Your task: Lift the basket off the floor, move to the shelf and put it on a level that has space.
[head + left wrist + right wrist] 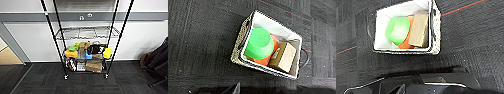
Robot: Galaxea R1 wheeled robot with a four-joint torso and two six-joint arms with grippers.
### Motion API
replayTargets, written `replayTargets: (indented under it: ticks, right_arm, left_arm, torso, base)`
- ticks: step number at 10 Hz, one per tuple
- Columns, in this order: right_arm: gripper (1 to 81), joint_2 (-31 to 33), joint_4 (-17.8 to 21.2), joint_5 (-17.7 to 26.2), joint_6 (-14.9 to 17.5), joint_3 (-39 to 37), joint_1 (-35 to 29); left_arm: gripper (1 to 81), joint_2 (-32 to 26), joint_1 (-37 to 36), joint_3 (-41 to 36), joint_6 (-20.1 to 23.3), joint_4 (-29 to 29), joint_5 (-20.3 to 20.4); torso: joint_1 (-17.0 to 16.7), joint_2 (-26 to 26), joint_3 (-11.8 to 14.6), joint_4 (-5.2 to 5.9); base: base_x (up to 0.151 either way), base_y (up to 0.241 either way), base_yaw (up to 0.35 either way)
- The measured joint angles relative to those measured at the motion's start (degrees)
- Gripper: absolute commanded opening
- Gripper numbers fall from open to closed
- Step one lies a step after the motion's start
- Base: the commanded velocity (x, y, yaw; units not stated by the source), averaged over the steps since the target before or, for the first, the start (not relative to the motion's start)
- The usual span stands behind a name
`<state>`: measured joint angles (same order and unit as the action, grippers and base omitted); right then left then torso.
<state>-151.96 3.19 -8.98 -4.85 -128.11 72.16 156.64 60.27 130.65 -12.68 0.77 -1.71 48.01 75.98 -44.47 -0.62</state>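
Woven cream-and-dark weave wraps the basket (268,52), which sits on the floor (200,45) of dark grey carpet tiles. Its white fabric lining shows along the inner walls. Inside the basket a green cup (259,43) lies over an orange cup (269,56), and a tan cardboard box (283,57) rests just beside them against one end wall. A dark handle loop sticks out from the basket's end next to the box. The right wrist view looks down on the same basket (434,32) with the orange cup showing between the green cup (397,30) and the box (419,30) — thin red lines cross the carpet near the basket.

Against a pale wall stands the shelf (86,45), a tall black wire rack on small castors. Its upper wire level (86,33) is a flat grid. The tier under that level is crowded with an orange container (71,53), a green one (72,48), a yellow-green one (107,53) and a black bag, while the bottom tier carries a brown paper bag (94,66). A dark chair stands well to the side of the shelf.

Dark robot parts edge both wrist views, yet I cannot tell whether either pincer is spread or pressed together — nothing of the basket is pinched in what shows.
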Motion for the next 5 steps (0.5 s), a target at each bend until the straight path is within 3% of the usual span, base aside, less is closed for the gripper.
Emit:
replayTargets:
  ticks: [3, 5]
  right_arm:
    - [81.1, 0.0, 0.0, 0.1, 0.0, -0.2, 0.1]
    - [81.1, 0.0, 0.0, 1.2, 0.0, -0.3, 0.0]
  left_arm:
    - [81.1, 0.4, -2.9, -0.2, 0.2, -7.2, -8.4]
    - [81.1, 0.6, -4.8, -0.2, 0.4, -9.1, -11.6]
  torso:
    - [3.7, 5.8, 0.0, 0.0]
    - [5.7, 9.1, -0.2, 0.0]
  base:
    - [0.0, 0.0, 0.0]
    - [0.0, 0.0, 0.0]
